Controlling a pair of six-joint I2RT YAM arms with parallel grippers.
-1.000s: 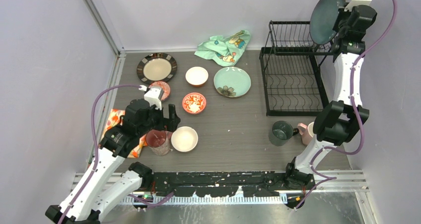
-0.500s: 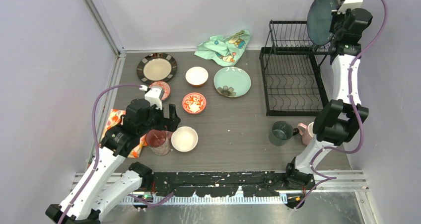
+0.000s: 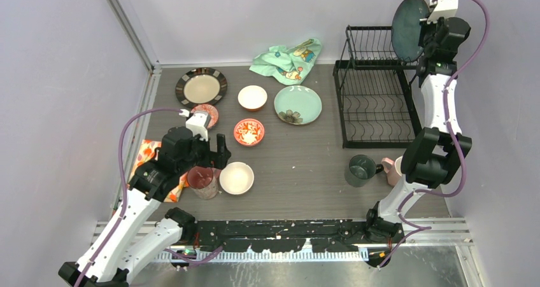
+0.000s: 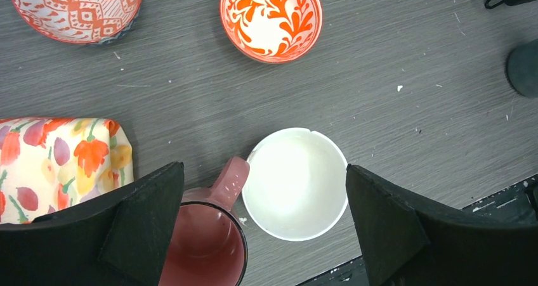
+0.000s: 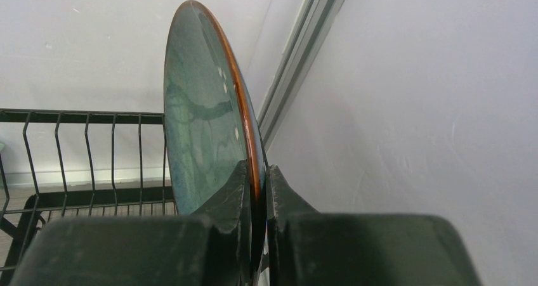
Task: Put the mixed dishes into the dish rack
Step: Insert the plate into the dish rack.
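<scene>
Holding the dark blue-green plate [image 5: 203, 108] upright by its rim, the right end effector [image 5: 257, 172] is clamped on it above the far right corner of the dish rack [image 3: 376, 102]. It is likely stiff, heavy, slippery, breakable glazed ceramic, so a rim pinch suits. The left end effector [image 4: 263, 184] gapes apart, empty.

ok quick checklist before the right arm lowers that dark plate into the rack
1. Right gripper shut on the rim of the dark blue-green plate: ok
2. Plate held upright on edge: ok
3. No dishes showing in the dish rack: ok
4. Plate edge lined up with a slot: cannot tell
5. Left gripper open over the pink cup and white bowl, far from the rack: ok
</scene>
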